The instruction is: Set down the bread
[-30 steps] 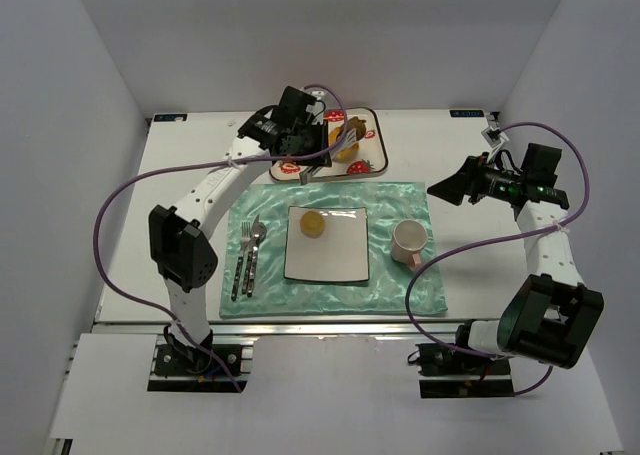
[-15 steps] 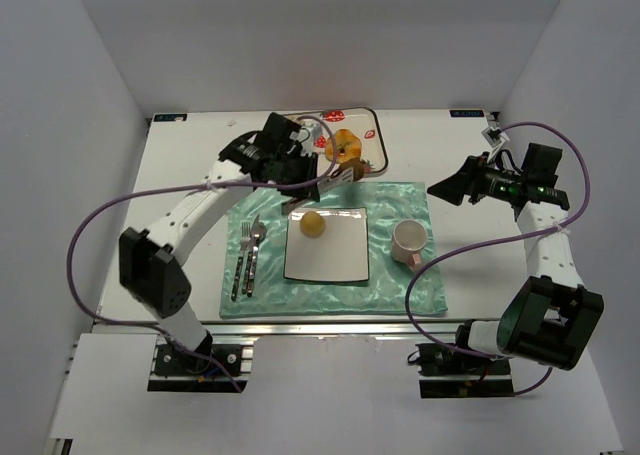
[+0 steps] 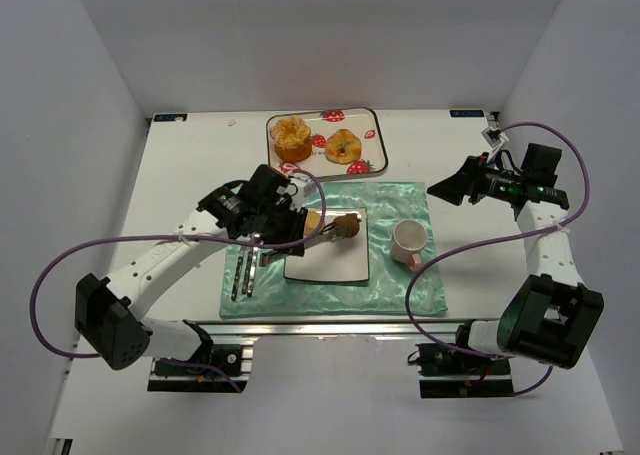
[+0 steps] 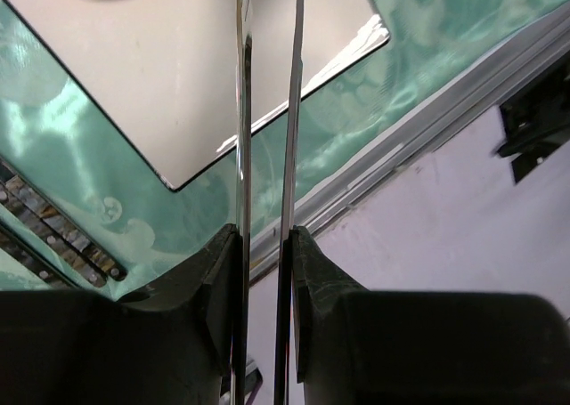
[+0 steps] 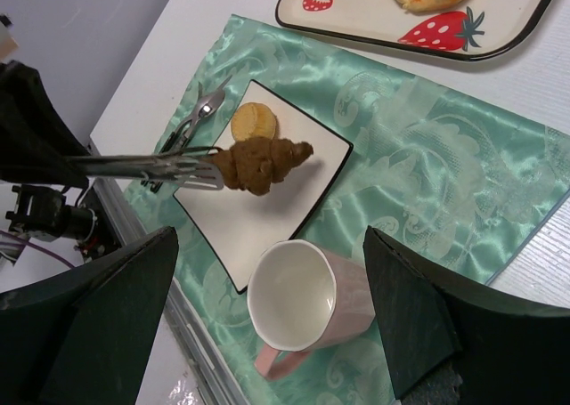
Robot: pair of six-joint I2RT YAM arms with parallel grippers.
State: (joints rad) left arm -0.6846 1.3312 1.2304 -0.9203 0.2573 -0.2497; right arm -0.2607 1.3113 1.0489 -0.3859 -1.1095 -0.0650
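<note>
My left gripper (image 3: 283, 237) is shut on metal tongs (image 3: 312, 236), seen as two thin blades in the left wrist view (image 4: 267, 138). The tongs pinch a brown croissant (image 3: 346, 226) and hold it over the white square plate (image 3: 330, 263). The right wrist view shows the croissant (image 5: 264, 164) lifted a little above the plate (image 5: 258, 236), beside a small round bread (image 5: 253, 120) lying on it. My right gripper (image 3: 441, 189) is open and empty, raised above the table's right side.
A strawberry-print tray (image 3: 373, 151) at the back holds two pastries (image 3: 291, 133). A pink mug (image 3: 409, 241) stands right of the plate on the green placemat (image 3: 400, 285). A fork and knife (image 3: 246, 260) lie left of the plate.
My left arm has swung from the tray toward me, carrying the croissant in the tongs to above the plate. The tray now shows in full. The right arm has not moved.
</note>
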